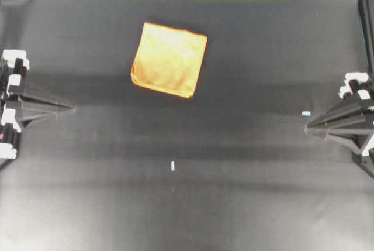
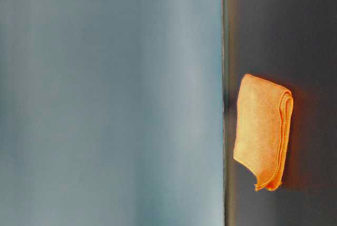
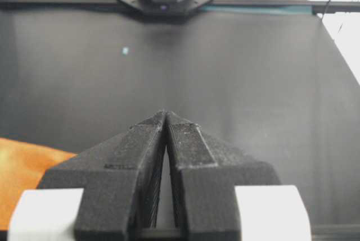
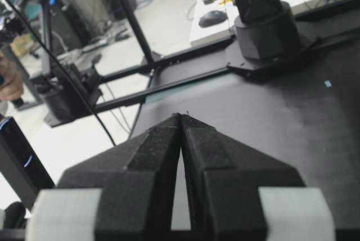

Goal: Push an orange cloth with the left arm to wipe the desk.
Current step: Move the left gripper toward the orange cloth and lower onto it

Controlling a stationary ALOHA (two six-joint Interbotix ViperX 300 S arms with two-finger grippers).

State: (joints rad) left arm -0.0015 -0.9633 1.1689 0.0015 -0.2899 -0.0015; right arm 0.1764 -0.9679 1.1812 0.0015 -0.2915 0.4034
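Overhead: counter [image 1: 245,204] viewed straight down, from afar. Table-level: turned sideways, close, skimming the counter; orange cloth [image 1: 169,59] shared with overhead. 2 wrist views: looking along closed jaws across the counter, facing opposite arm bases.

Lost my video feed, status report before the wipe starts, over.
Left gripper shut, empty, parked at desk edge. Right gripper shut, empty, opposite side. Orange cloth folded, flat, untouched. Nothing between left gripper and cloth.
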